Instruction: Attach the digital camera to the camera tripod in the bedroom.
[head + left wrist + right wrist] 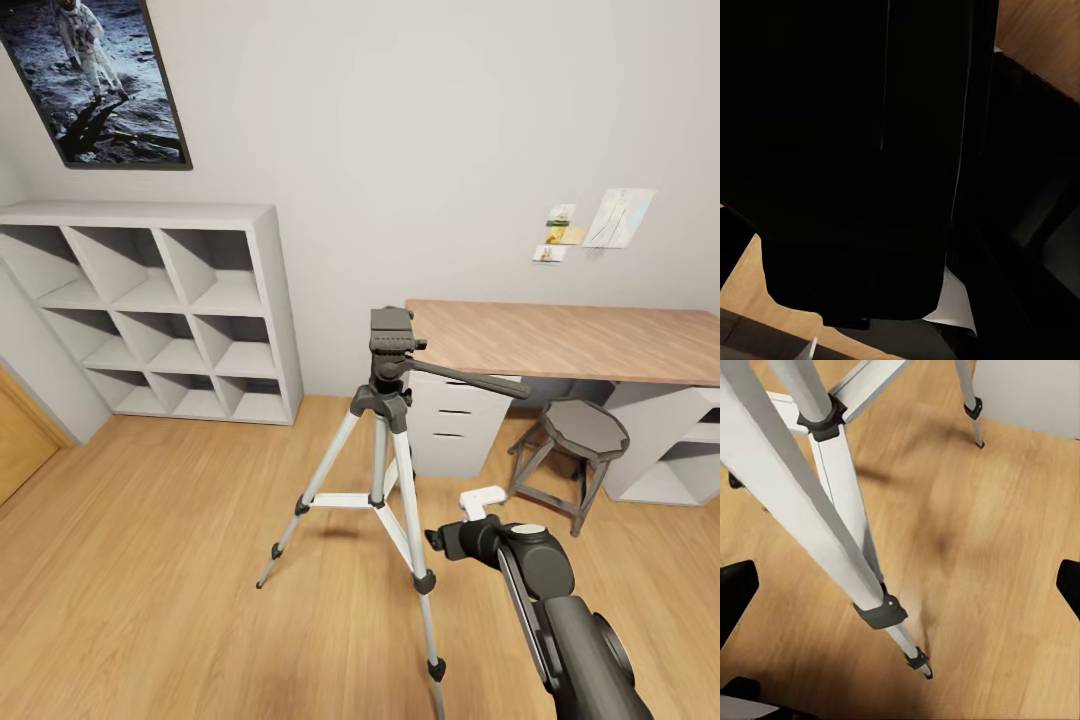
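**A:** Bedroom. White cube shelf [170, 310] against the wall, well off to one side of the camera tripod [385, 440]. Wood-topped surface [580, 340] just behind the tripod, grey stool [580, 440] tucked under its edge. How far along?

**B:** Early, I'd judge. The tripod stands upright on the plank floor [150, 560], legs spread, and the pan head [392, 335] has a bare top. Nothing is mounted. Fetching, seating and fixing the digital camera are all still to do.

**A:** And the camera itself?

**B:** Can't place it. The left wrist view is a dark mass close to the lens with slivers of floor at its edges. It could be anything. I can't tell the state of the left end effector either.

**A:** Right side?

**B:** From the head, the right arm [560, 610] reaches low beside the tripod's nearest leg. Its wrist view adds the detail: right end effector [903, 589] released, fingertips wide apart, nothing between them. Leg joint [880, 611] and foot [919, 660] are right below.
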Motion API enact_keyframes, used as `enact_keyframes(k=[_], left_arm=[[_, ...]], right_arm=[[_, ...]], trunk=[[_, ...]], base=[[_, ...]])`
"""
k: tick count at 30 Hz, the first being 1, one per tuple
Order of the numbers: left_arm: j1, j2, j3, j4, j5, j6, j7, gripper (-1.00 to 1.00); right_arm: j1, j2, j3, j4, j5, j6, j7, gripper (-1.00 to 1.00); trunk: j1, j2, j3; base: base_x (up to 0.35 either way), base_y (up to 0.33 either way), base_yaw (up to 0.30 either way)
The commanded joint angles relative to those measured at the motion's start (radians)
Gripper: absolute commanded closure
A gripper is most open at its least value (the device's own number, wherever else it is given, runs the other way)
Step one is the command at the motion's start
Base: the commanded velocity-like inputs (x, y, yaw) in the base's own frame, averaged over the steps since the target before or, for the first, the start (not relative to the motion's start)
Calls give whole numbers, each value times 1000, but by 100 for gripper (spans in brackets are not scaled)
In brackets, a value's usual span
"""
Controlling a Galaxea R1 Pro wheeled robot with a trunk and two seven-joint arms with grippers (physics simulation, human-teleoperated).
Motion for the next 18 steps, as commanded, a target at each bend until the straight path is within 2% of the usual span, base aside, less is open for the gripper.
enact_keyframes(k=[1,5,11,12,14,16,18], left_arm=[[-1,0,-8,0,7,3,1,100],[-1,0,-7,0,7,3,0,100],[-1,0,-7,0,7,3,1,100],[-1,0,-8,0,7,3,0,100],[-1,0,-7,0,7,3,1,100],[-1,0,-8,0,7,3,0,100],[-1,0,-8,0,7,3,0,100]], right_arm=[[-1,0,0,-1,11,3,17,-100],[-8,1,0,-1,11,-9,86,-100],[-15,7,0,-1,11,-50,119,-100],[-16,28,0,-1,12,-68,117,-100],[-16,42,0,-1,13,-74,112,-100],[-16,75,0,0,15,-83,83,-100],[-16,94,0,0,16,-88,72,-100]], trunk=[[1,-2,-2],[1,-2,-2],[1,-2,-2],[1,-2,-2],[1,-2,-2],[1,-2,-2],[1,-2,-2]], base=[[0,0,0],[0,0,0],[0,0,0],[0,0,0],[0,0,0],[0,0,0],[0,0,0]])
